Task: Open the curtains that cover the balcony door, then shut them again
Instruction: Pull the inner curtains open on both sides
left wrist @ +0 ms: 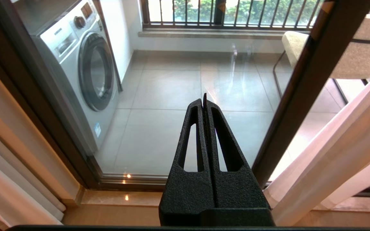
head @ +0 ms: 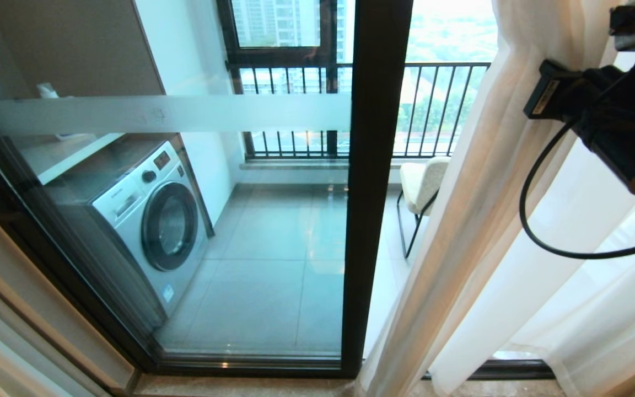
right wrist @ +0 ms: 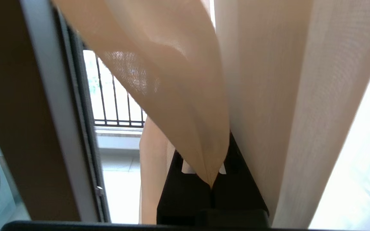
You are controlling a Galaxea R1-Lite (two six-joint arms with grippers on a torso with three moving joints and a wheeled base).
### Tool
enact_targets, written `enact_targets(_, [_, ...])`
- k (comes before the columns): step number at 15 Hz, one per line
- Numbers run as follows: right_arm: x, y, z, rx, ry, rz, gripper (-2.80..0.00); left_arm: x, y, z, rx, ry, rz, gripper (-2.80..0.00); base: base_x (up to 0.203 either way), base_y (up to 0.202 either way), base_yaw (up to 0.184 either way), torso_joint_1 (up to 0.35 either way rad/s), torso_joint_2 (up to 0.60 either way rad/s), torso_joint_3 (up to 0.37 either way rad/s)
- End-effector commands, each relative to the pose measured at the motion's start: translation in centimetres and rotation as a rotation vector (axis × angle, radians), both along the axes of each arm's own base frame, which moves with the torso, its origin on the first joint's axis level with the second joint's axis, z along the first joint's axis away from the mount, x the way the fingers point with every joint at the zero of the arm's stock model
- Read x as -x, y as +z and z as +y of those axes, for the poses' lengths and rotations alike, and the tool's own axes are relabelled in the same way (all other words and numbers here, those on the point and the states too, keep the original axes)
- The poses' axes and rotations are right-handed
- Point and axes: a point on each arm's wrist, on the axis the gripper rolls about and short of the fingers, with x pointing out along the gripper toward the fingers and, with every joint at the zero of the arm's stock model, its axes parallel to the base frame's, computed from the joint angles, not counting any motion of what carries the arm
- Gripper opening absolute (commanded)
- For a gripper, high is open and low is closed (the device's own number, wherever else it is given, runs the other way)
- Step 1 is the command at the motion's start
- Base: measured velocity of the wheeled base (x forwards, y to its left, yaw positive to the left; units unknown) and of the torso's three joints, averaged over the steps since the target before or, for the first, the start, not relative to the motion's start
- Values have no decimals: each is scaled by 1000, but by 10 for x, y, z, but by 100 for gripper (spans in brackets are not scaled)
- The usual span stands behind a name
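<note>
- Nearest the lens in my left wrist view, my left gripper [left wrist: 204, 99] has both fingers pressed flat together with nothing between them; it points at the lower glass.
- Behind that glass on the left stands a washing machine [head: 155, 220] on the tiled balcony floor [head: 279, 264].
- At centre, the balcony door [head: 375, 182] shows its black frame upright, with a frosted stripe [head: 163, 113] crossing the glass pane on its left.
- Right of the frame, a pale chair [head: 422, 182] stands near the railing [head: 439, 107].
- On the right, the curtains [head: 483, 220] hang gathered, leaving the glass uncovered.
- My right gripper [right wrist: 211, 179] is clamped tight on a fold of the curtains; my right arm [head: 615, 110] is raised at the far right.
</note>
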Motion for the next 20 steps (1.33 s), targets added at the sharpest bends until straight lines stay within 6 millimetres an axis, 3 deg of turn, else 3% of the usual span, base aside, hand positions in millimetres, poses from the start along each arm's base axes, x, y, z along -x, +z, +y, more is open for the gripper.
enact_targets(1, [0, 0, 0, -1, -2, -5, -280, 0, 0, 0, 1, 0, 0, -280, 0, -184, 4, -1, 2, 3])
enact_targets(20, [-1, 0, -2, 1, -10, -5, -280, 0, 0, 0, 0, -1, -1, -280, 0, -187, 2, 2, 3, 2])
